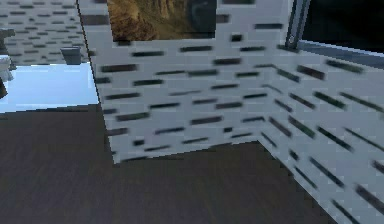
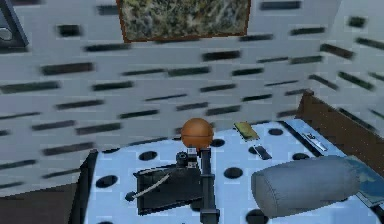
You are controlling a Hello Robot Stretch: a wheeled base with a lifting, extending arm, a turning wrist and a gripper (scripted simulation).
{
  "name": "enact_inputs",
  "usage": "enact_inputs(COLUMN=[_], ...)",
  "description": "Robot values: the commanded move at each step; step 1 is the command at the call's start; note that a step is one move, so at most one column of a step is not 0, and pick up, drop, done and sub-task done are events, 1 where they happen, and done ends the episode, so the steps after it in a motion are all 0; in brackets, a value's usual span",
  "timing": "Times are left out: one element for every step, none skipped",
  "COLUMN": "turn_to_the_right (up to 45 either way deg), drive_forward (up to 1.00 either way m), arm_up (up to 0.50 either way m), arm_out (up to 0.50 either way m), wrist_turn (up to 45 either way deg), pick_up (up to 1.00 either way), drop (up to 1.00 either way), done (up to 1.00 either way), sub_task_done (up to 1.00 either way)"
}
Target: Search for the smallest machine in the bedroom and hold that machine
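In the arm side view the dark arm (image 2: 205, 185) rises from the bottom edge over a bed (image 2: 120, 165) with a white cover marked by dark dots. Left of the arm lies the gripper (image 2: 142, 190), a thin pale curved finger with a dark round tip, over a dark flat shape on the cover; I cannot tell whether it holds anything. An orange ball (image 2: 196, 131) rests on the bed just beyond the arm's end. Farther right on the cover lie a small yellowish object (image 2: 244, 128), a small dark object (image 2: 260, 152) and a long thin pale grey thing (image 2: 304, 136); none is clear enough to name.
A grey pillow (image 2: 305, 185) lies at the bed's right, by a brown wooden headboard (image 2: 340, 120). A framed picture (image 2: 185, 18) hangs on the brick wall. In the forward view a brick wall corner (image 1: 185, 100) stands close ahead, with dark floor (image 1: 150, 190) and a pale surface (image 1: 45, 88) at left.
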Motion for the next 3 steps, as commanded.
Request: enact_inputs(turn_to_the_right=[0.0, 0.0, 0.0], drive_forward=[0.0, 0.0, 0.0], arm_up=[0.0, -0.3, 0.0], arm_out=[0.0, 0.0, 0.0], wrist_turn=[21.0, 0.0, 0.0], pick_up=[0.0, 0.0, 1.0], drop=[0.0, 0.0, 0.0], done=[0.0, 0.0, 0.0], sub_task_done=[0.0, 0.0, 0.0])
